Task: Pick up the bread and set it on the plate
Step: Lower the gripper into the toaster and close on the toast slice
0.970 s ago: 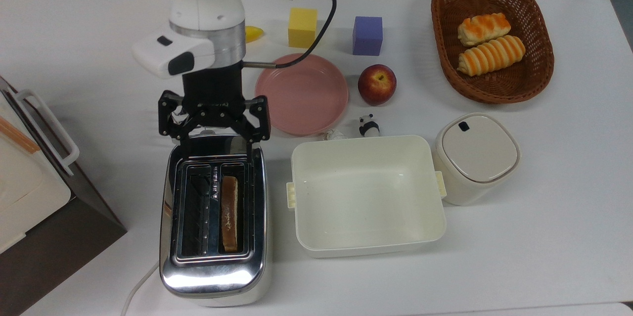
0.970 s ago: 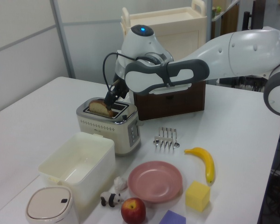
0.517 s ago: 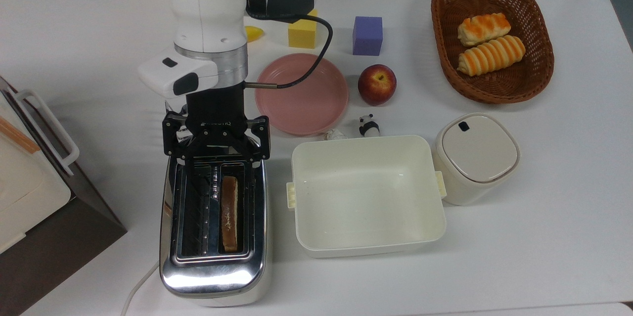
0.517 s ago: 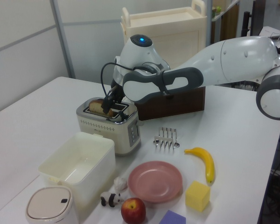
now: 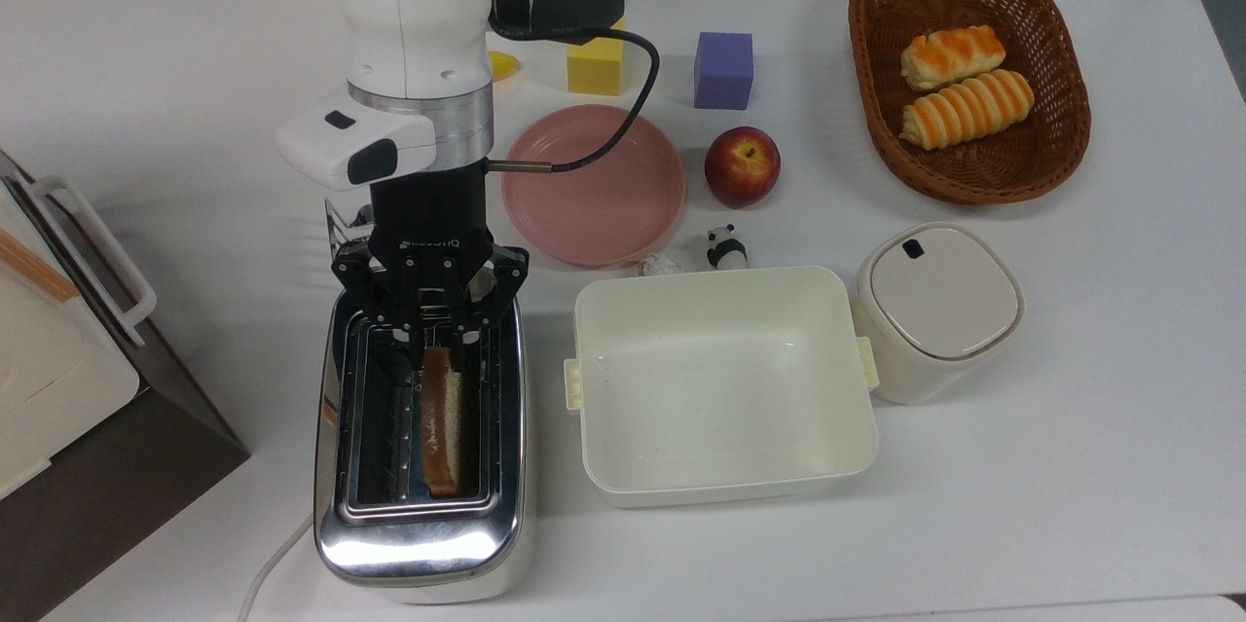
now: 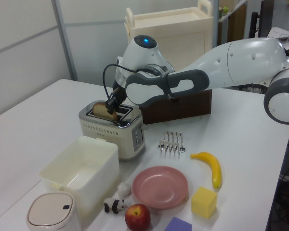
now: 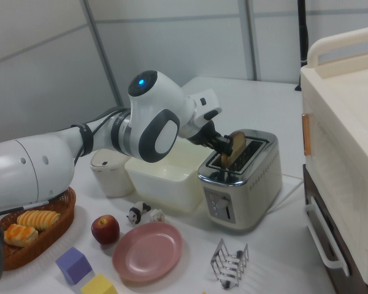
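The gripper (image 5: 435,335) sits over the toaster (image 5: 421,447), jaws narrowed around the bread's (image 5: 440,422) near end; the slice's long axis runs straight away from them along the slot.

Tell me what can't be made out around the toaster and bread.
- Bread: lower part hidden inside the toaster slot, top view.
- End effector: far jaw hidden by the bread, left view.
- Banana: mostly behind the arm, top view.
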Tool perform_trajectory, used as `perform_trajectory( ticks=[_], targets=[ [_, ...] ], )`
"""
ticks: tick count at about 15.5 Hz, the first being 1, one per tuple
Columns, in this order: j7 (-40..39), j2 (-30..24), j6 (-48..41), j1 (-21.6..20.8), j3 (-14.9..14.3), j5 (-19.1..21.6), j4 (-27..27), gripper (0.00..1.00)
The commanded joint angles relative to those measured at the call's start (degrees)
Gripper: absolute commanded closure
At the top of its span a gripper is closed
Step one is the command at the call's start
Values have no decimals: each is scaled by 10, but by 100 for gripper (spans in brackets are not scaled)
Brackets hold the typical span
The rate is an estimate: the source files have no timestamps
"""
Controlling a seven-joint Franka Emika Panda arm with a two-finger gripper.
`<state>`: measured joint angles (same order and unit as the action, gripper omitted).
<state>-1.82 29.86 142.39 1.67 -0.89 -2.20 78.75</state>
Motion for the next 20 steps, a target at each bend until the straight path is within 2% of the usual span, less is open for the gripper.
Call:
perform_trajectory(
  ticks=[1,20],
  targets=[
    [-13,3,8,-4,-3,2,-3,100],
    [-15,-7,7,-2,-3,4,-17,100]
  ],
)
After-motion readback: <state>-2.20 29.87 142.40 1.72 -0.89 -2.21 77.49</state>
